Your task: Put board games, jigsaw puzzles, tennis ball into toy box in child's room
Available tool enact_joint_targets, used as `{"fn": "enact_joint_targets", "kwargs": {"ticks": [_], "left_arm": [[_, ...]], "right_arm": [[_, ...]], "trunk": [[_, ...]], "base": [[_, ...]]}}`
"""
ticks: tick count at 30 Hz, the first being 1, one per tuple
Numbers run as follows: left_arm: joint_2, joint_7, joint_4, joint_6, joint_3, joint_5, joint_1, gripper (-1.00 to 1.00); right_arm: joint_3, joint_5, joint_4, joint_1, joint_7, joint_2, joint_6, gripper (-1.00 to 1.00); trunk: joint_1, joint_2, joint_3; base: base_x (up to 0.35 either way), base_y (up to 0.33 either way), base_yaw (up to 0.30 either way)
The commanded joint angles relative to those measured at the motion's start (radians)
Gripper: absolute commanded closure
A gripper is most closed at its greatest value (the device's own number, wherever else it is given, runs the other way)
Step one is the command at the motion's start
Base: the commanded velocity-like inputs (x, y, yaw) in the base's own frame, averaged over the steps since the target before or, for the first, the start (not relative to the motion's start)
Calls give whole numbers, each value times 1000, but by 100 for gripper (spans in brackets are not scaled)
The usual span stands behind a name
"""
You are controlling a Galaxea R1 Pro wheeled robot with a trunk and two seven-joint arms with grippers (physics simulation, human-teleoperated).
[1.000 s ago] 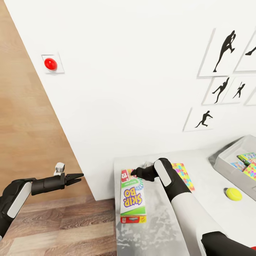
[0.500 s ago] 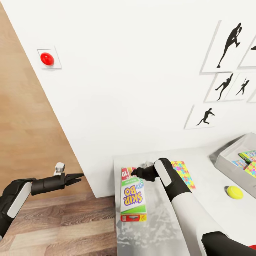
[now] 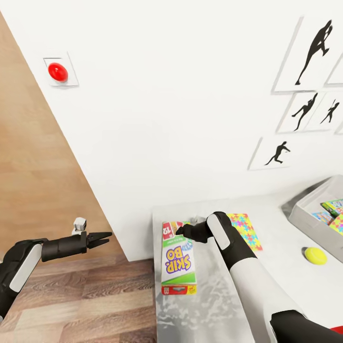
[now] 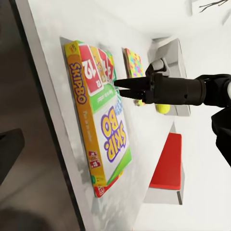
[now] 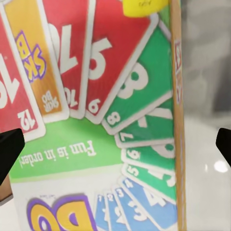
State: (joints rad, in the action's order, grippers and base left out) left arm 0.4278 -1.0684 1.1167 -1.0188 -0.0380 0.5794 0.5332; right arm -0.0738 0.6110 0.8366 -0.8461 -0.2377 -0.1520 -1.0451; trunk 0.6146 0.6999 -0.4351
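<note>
The yellow-green-red SKIP BO board game [image 3: 177, 261] lies flat on the table [image 3: 281, 281], near its left edge. My right gripper [image 3: 183, 232] hovers open just above the box's far end. In the right wrist view the printed lid [image 5: 110, 120] spans the space between the two fingertips [image 5: 9, 149]. The left wrist view shows the same box [image 4: 102, 126] with the right gripper [image 4: 120, 88] over it. A jigsaw puzzle [image 3: 246, 230] lies behind my right wrist. The tennis ball [image 3: 315, 256] rests in front of the toy box [image 3: 305, 216], which holds bright flat toys. My left gripper [image 3: 103, 236] hangs open over the floor, left of the table.
A white wall with black baseball-player pictures [image 3: 280, 153] rises right behind the table. A red round button [image 3: 57, 71] is on that wall, upper left. Wood-plank floor [image 3: 95, 300] lies left of the table's edge.
The whole picture has shifted as the camera moved, and the wall button and pictures sit higher. Both grippers keep their pose. The right one now stands slightly further along the game box.
</note>
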Motion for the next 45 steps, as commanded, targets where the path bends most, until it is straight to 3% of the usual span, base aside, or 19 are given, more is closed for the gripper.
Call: {"fn": "enact_joint_targets", "kwargs": {"ticks": [1, 45], "left_arm": [[0, -3, 0, -4, 0, 0, 1, -100], [0, -4, 0, -4, 0, 0, 1, -100]], "right_arm": [[-1, 10, 1, -1, -10, 0, -2, -100], [-1, 10, 7, -1, -9, 0, -2, -100]], "trunk": [[0, 1, -2], [0, 1, -4]], "base": [[0, 0, 0], [-14, 58, 0]]}}
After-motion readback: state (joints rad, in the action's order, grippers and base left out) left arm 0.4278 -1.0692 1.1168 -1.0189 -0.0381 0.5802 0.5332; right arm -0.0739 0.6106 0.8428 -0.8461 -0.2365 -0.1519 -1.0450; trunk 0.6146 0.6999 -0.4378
